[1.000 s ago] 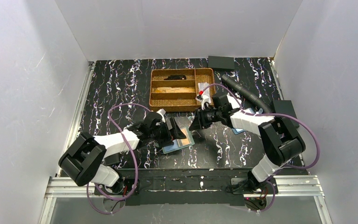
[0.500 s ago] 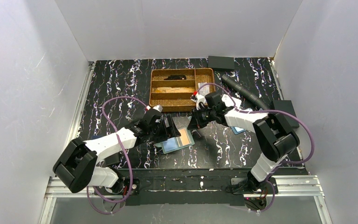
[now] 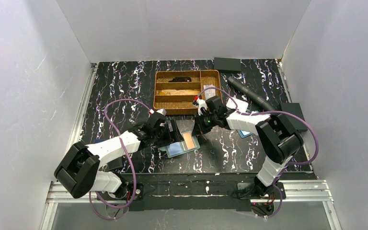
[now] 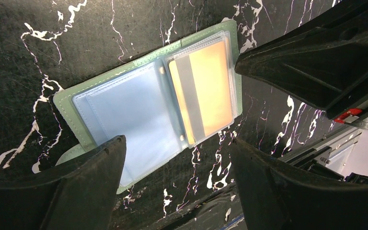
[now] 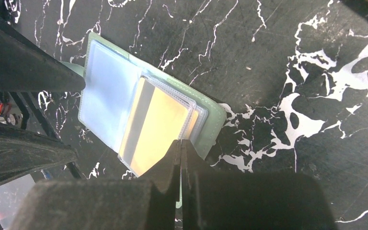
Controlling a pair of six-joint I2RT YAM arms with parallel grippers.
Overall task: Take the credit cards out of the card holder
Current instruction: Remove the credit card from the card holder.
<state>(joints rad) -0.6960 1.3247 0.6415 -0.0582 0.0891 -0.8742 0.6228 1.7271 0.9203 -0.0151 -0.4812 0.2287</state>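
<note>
Marbled tabletop (image 3: 124, 91) bears opened card holder (image 4: 124, 115) (orange card (image 4: 211, 91) showing).

The holder (image 4: 63, 108) looks like soft green leather with stitched edges. Its pockets (image 4: 124, 115) are clear, shiny plastic. The card (image 4: 213, 86) is smooth, glossy orange plastic. The table (image 4: 38, 43) is smooth and black, like marble. At 12 o'clock from the holder, the tray (image 3: 157, 93) looks brown and rough. The left gripper (image 4: 175, 141) is dull black plastic.

Teal card holder (image 4: 124, 120) lies open — orange-gold card (image 4: 211, 91) in one clear pocket.
</note>
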